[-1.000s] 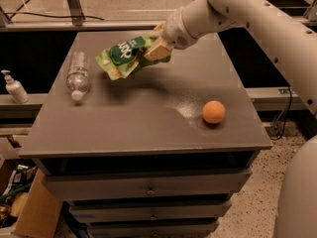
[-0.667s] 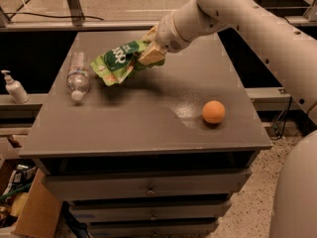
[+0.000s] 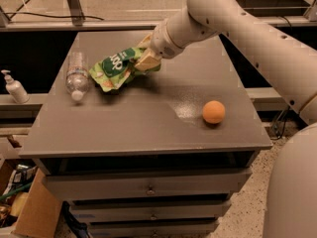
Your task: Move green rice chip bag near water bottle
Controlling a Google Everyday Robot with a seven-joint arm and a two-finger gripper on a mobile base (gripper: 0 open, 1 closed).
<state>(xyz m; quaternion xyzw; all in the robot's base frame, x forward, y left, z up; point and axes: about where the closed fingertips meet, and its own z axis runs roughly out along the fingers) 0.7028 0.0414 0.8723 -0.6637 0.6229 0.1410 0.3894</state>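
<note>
Single-camera view of a grey table (image 3: 148, 128) seen from its front edge. The white arm (image 3: 233, 21) enters from 2 o'clock and reaches down toward the table's far left part. Its pincer (image 3: 146, 59) sits at about 11 o'clock from the table's centre, with its tan fingers (image 3: 148, 62) closed on the right end of the green rice chip bag (image 3: 115, 68). The bag is crumpled and extends from the pincer toward 8 o'clock, white lettering facing up. A shadow lies beneath it, and it cannot be told whether its lower edge touches the table.

The water bottle (image 3: 77, 75) lies on its side at 9 o'clock from the bag, just beside it, with its white cap pointing toward the front edge. Whether bag and bottle touch cannot be told.

An orange ball (image 3: 213, 112) rests on the table at 4 o'clock from the bag, well apart from it. A white pump dispenser (image 3: 15, 87) stands on a ledge off the table at 9 o'clock. Drawers (image 3: 148, 188) fill the front below the table, and a cardboard box (image 3: 30, 217) sits at 7 o'clock.
</note>
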